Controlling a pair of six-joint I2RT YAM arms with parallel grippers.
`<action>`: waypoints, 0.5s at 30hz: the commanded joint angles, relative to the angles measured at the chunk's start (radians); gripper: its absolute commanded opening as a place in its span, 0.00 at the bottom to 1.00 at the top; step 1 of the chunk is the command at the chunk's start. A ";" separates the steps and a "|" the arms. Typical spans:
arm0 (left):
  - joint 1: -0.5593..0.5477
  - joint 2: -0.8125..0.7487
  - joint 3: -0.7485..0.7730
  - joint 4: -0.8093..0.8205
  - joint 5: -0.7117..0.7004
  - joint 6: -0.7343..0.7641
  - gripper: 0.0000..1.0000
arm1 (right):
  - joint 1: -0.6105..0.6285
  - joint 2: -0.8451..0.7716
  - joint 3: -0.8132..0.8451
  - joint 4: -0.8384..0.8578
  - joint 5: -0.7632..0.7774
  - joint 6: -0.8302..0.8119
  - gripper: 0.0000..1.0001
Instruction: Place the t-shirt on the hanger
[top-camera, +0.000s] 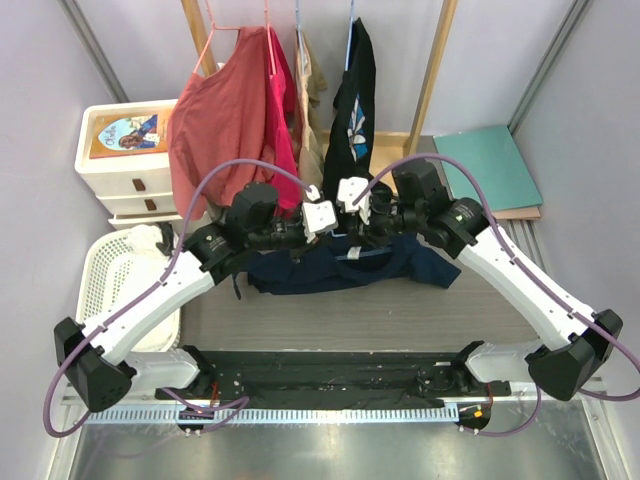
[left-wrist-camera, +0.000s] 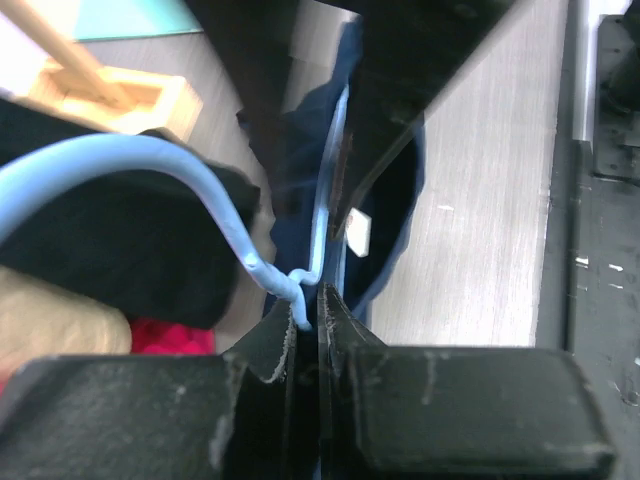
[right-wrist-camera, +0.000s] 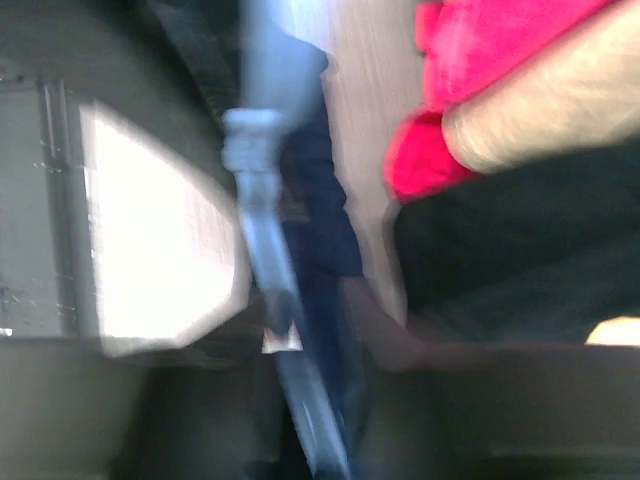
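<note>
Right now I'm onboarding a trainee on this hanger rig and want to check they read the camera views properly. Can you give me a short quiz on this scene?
1. True or false: the left gripper is shut on the wire of the hanger.
2. Where does the t-shirt lie? A, in the white basket; B, on the table; C, hung on the rack.
3. Which wrist view is too blurred to show how its jaws stand?
Key: 1 true; 2 B; 3 the right wrist view.
</note>
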 joint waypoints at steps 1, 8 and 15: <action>0.001 -0.063 0.017 0.044 0.012 -0.014 0.00 | 0.015 -0.008 -0.001 0.082 0.014 0.003 0.11; 0.079 -0.132 -0.012 -0.139 -0.040 0.032 0.26 | -0.005 -0.129 -0.047 0.029 0.020 -0.010 0.01; 0.238 -0.212 -0.077 -0.239 0.030 0.153 0.15 | -0.039 -0.179 -0.046 -0.062 0.011 -0.035 0.01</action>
